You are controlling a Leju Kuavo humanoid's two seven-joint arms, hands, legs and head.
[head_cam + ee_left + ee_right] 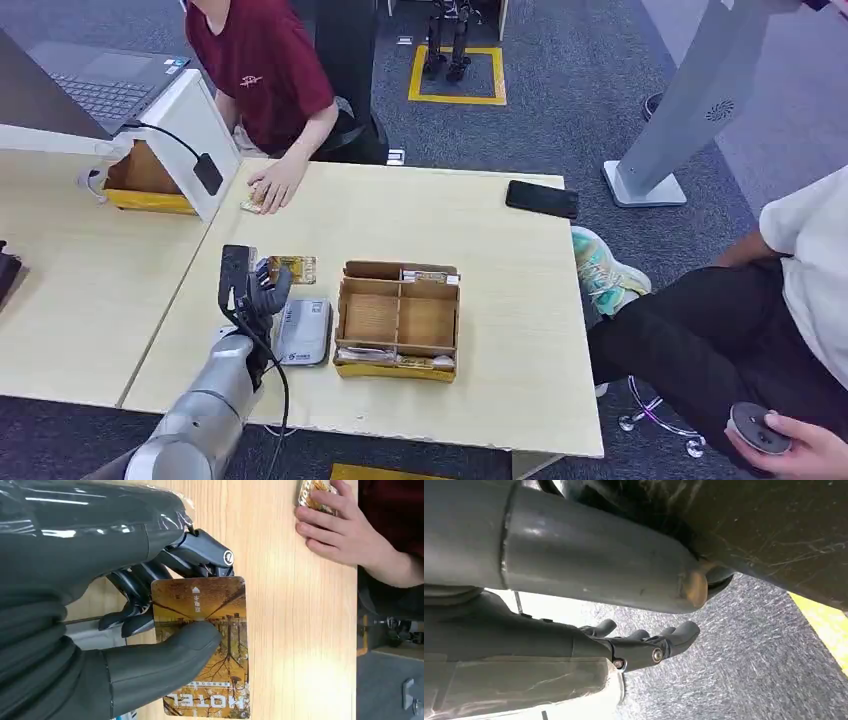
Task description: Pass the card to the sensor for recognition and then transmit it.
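Pale wood-grain table [295, 630], glossy rectangular card [210, 630], pinched.

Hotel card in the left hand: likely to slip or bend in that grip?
The hotel card probably stays stiff: it juts flat past the left robot hand. Its glossy face may slide under the thumb. Likely light, since a pinch carries it.

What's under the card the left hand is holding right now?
In the head view, the card held by the left hand sits above bare table, just past the grey sensor. In the left wrist view, wood grain surrounds it; the patch directly beneath is covered.
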